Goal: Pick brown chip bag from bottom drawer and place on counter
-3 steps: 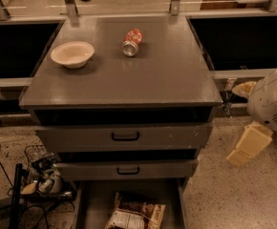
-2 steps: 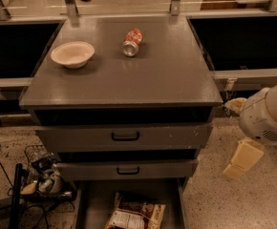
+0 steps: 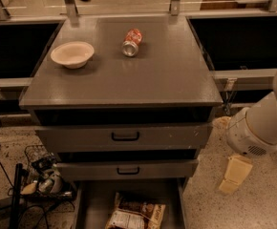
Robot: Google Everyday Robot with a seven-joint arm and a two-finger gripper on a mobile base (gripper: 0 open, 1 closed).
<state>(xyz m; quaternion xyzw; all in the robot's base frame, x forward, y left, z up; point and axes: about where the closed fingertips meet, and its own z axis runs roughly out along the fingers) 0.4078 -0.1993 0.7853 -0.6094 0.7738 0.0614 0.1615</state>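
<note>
The brown chip bag [image 3: 136, 216] lies flat on the floor of the open bottom drawer [image 3: 93, 205], at the lower edge of the view, white label panel up. The counter [image 3: 143, 78] is the dark grey cabinet top above it. My gripper [image 3: 235, 174] hangs from the white arm [image 3: 262, 123] at the right, beside the cabinet's lower right corner. It is above the floor, outside the drawer, well right of the bag, and holds nothing that I can see.
A cream bowl [image 3: 72, 54] and a red soda can [image 3: 132, 42] on its side sit on the counter's far half. The two upper drawers [image 3: 125, 136] with black handles are closed. A wire basket with cables [image 3: 43, 175] stands left of the cabinet.
My arm has swung down and left, bringing the gripper lower and closer to the cabinet's lower right corner. The bag, bowl and can have not moved.
</note>
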